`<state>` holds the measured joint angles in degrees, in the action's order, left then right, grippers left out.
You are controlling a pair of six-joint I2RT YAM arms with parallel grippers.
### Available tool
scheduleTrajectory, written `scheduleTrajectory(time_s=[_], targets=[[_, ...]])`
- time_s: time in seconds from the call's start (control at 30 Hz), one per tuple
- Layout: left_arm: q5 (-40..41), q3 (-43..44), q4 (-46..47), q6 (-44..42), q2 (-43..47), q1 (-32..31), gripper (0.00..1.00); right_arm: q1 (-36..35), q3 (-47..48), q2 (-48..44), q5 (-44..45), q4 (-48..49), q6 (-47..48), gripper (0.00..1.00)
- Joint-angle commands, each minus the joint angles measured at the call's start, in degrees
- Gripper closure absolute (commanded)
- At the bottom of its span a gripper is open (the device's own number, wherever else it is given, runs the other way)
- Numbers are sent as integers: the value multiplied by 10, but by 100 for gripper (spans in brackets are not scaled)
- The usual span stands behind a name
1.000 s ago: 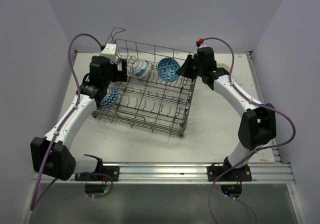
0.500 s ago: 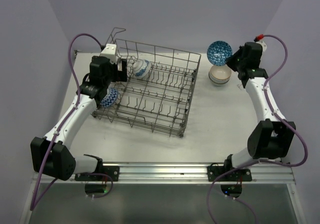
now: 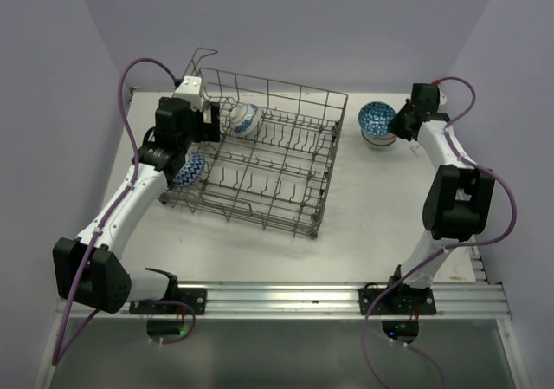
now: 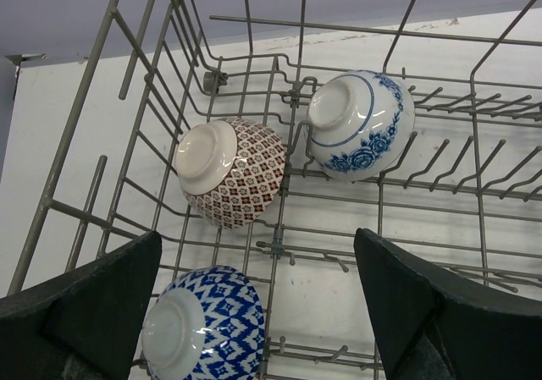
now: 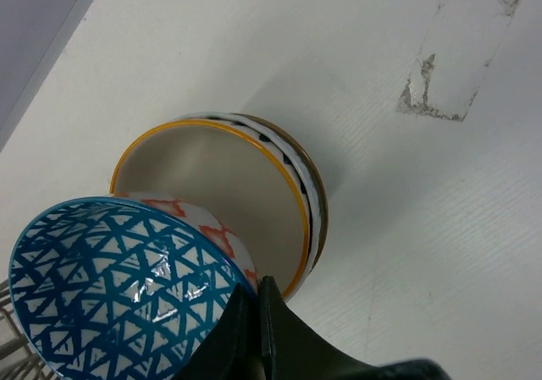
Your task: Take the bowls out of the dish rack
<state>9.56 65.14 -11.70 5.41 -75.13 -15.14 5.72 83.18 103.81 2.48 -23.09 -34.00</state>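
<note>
The grey wire dish rack (image 3: 286, 190) stands mid-table. In the left wrist view it (image 4: 279, 249) holds three bowls on their sides: a red-brown patterned one (image 4: 233, 173), a blue floral one (image 4: 360, 126) and a blue diamond-patterned one (image 4: 203, 329). My left gripper (image 4: 258, 304) is open above them at the rack's left end (image 3: 210, 122). My right gripper (image 5: 258, 312) is shut on the rim of a blue triangle-patterned bowl (image 5: 110, 295). It holds that bowl tilted into a yellow-rimmed bowl (image 5: 229, 194) on top of a stack right of the rack (image 3: 378, 136).
The rack's raised wire handle (image 3: 201, 58) stands at its far left corner. Walls close in on the left, back and right. The table's right edge (image 3: 446, 146) runs just beyond the bowl stack. A scuffed patch (image 5: 440, 92) marks the table near the stack.
My right arm carried the blue triangle-patterned bowl from the rack's far right side out to the right and lowered it onto the bowl stack. The left arm has not moved.
</note>
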Motion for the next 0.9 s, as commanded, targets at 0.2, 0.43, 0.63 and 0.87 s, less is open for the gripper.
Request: scheduleTrajectory(time_s=[0.2, 0.43, 0.63, 0.87], targets=[[7, 24, 6, 7, -4, -3, 0, 15, 64, 9, 14, 7, 15, 100], [2, 25, 6, 8, -5, -3, 0, 18, 69, 28, 29, -10, 31, 100], [1, 25, 5, 7, -6, -3, 0, 18, 71, 45, 20, -10, 33, 91], [2, 25, 5, 9, -7, -3, 0, 18, 78, 38, 9, -9, 39, 45]])
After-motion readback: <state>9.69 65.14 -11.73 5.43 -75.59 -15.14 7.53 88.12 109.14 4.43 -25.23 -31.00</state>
